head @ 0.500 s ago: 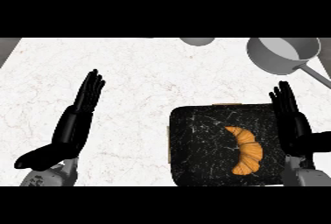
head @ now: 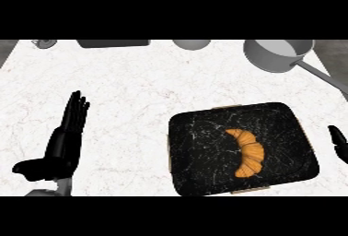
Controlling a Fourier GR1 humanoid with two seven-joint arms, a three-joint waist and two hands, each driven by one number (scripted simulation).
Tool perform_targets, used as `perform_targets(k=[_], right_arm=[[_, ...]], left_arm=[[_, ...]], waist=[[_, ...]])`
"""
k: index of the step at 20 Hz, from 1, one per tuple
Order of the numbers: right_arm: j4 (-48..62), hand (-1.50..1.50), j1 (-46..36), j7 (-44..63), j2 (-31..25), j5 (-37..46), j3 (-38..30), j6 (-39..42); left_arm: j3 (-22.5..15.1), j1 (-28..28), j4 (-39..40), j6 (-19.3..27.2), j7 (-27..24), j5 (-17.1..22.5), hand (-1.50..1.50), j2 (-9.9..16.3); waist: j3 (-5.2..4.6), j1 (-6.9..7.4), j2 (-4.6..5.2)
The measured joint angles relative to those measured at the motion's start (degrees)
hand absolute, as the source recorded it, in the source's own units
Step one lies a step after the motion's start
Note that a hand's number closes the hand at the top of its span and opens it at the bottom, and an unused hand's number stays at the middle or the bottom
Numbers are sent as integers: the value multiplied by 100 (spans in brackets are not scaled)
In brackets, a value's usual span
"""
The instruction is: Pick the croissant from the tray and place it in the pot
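The left hand [head: 65, 138] rests open well to the left of the tray [head: 197, 133], fingers straight and pointing away from the robot, thumb out to the side near the lower edge of the view. It touches nothing. The right hand [head: 338, 143] shows only as a dark sliver at the view's edge, just right of the tray; whether its fingers are spread or curled cannot be told.

The croissant [head: 248, 152] lies on the dark, marbled tray, a little right of the tray's middle. Its long axis runs roughly from the tray's far side toward its near side, slightly slanted: the far tip points up and to the left, the near tip down toward the tray's near edge. The curve bows toward the tray's right side, so the hollow of the crescent faces left. Nothing else lies on the tray.

The pot [head: 279, 54] stands beyond the tray's far right corner, well apart from it, open mouth up, with its long handle [head: 326, 76] stretching toward the right and back toward the tray's right side. Bare counter [head: 136, 87] lies between the tray and the pot.

Farther beyond the tray, along the counter's far edge, stand a grey bowl [head: 191, 44], a dark flat object [head: 113, 43] and a small grey item [head: 45, 43] at the far left.
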Motion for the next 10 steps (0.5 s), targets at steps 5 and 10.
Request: perform_targets(k=[5,10], right_arm=[[-858,-150,1283,-1596,668,-13,-53,-23],[-1923,-150,2588,-2377,1205,362,252,61]], left_arm=[[45,79,66,44,33,18,0,-93],[-38,127,56,52,29,-82,0,-221]], waist=[[23,89,28],[22,188,51]])
